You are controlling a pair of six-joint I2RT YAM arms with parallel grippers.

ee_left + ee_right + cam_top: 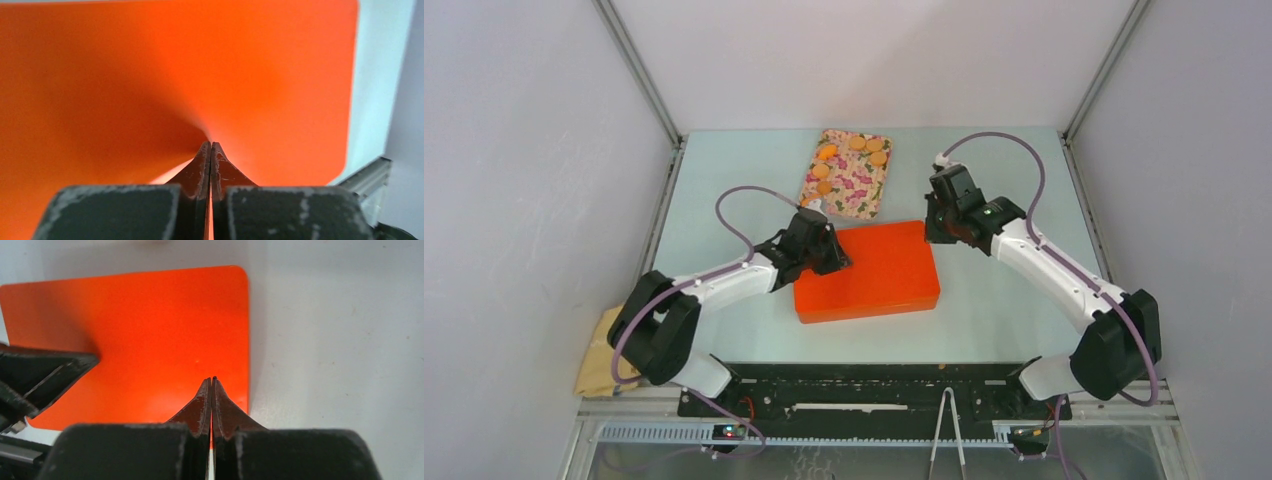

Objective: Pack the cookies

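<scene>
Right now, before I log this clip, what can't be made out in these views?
- Inside of the orange box: its solid top hides it in every view.
- The cookies on the floral tray: too small in the top view to count; absent from both wrist views.
- A tan thing: partly behind the left arm at its base, top view.
- The left gripper: the left wrist view cannot show whether its tips touch the box.

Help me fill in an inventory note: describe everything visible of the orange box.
The orange box is a flat rectangular slab with rounded corners, bright orange all over, smooth and slightly glossy like plastic. Its top is plain; no opening shows. It lies flat on the pale table, long side running left to right, slightly skewed. The shut left gripper is over its left end and the shut right gripper over its right edge; contact cannot be told.
</scene>
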